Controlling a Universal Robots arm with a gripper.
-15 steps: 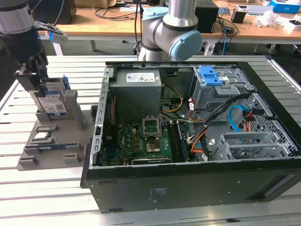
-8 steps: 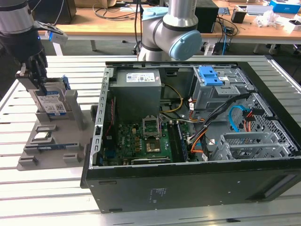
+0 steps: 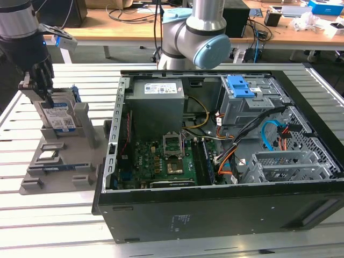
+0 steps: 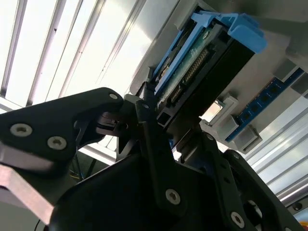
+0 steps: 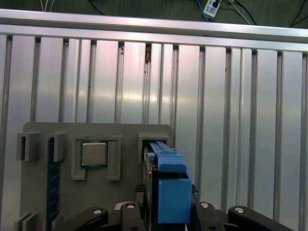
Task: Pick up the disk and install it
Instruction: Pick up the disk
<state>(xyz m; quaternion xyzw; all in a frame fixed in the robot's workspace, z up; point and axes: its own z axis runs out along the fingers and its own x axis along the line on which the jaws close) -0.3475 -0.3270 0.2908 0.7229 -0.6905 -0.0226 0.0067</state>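
Tool clasps the upright disk, its white-and-blue label unreadable.

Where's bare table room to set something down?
Bare slatted metal table at the exterior view's lower left, bordered by grey parts holder and black computer case. Crowded: inside the case, and around the gripper at the blue-framed silver disk.

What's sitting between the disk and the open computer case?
In the exterior view, a grey upright of the holder stands between the disk and the case.

Slatted metal table bears grey holder and open computer case.
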